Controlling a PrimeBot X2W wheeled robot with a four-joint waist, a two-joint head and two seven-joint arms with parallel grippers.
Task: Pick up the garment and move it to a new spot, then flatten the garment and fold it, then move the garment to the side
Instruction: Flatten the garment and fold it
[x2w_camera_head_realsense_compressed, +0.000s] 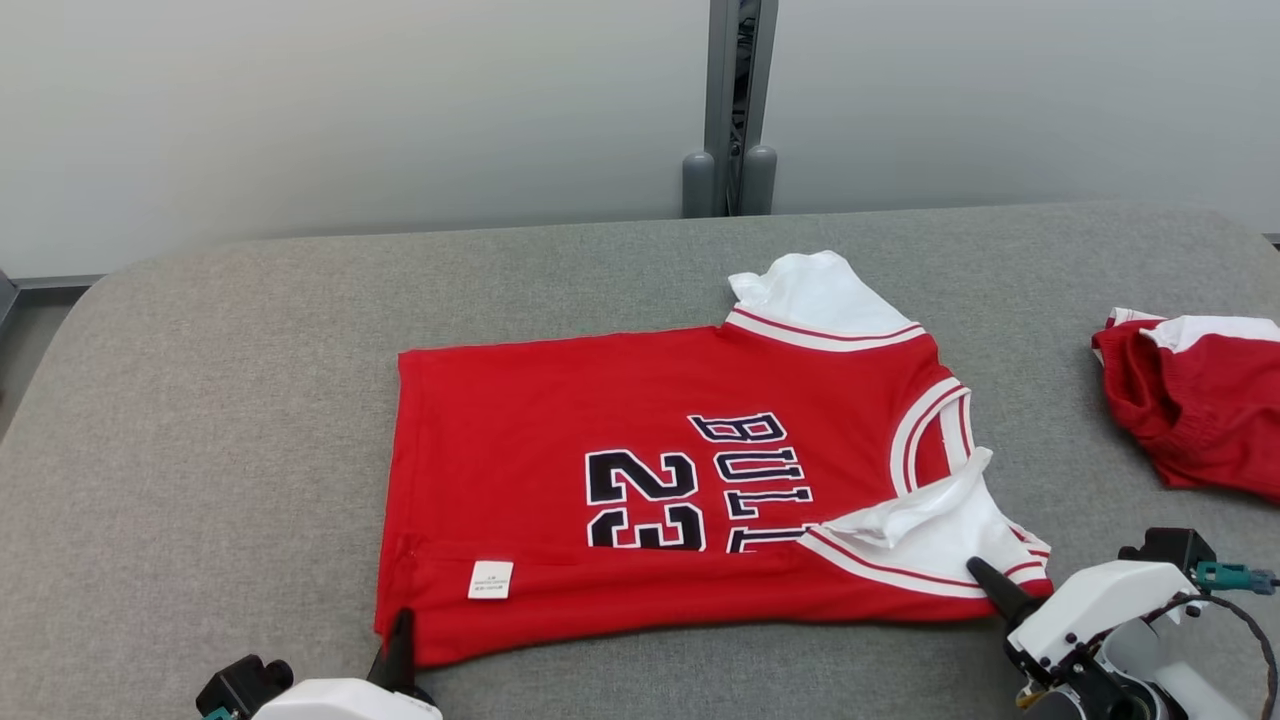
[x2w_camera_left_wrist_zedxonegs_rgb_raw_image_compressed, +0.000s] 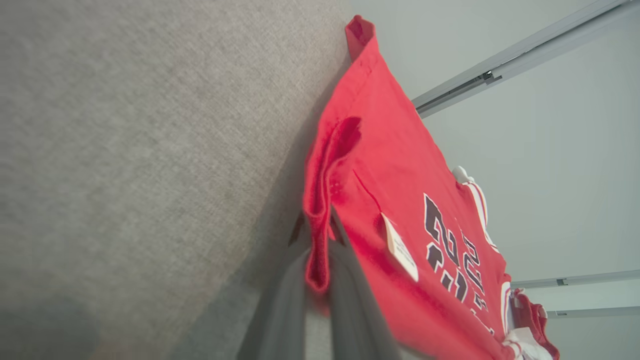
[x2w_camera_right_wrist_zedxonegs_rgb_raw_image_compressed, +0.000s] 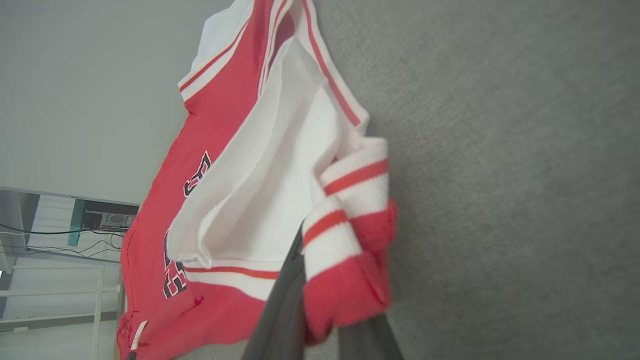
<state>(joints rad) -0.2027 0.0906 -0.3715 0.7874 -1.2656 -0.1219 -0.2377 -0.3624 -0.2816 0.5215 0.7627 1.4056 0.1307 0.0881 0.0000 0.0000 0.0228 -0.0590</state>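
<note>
The garment (x2w_camera_head_realsense_compressed: 600, 450) is a red jersey with white sleeves and dark "23" lettering, lying mostly flat on the grey table, its near long edge folded over with a white label (x2w_camera_head_realsense_compressed: 490, 579) showing. My left gripper (x2w_camera_head_realsense_compressed: 402, 630) is shut on the jersey's near hem corner (x2w_camera_left_wrist_zedxonegs_rgb_raw_image_compressed: 317, 250). My right gripper (x2w_camera_head_realsense_compressed: 985, 580) is shut on the near sleeve's red and white striped edge (x2w_camera_right_wrist_zedxonegs_rgb_raw_image_compressed: 345, 250). Both pinch the cloth close to the table at the near edge.
The table (x2w_camera_head_realsense_compressed: 250, 400) has a grey fabric top with rounded corners. A second red and white garment (x2w_camera_head_realsense_compressed: 1200, 400) lies bunched at the right edge. A grey wall and a vertical post (x2w_camera_head_realsense_compressed: 735, 100) stand behind the table.
</note>
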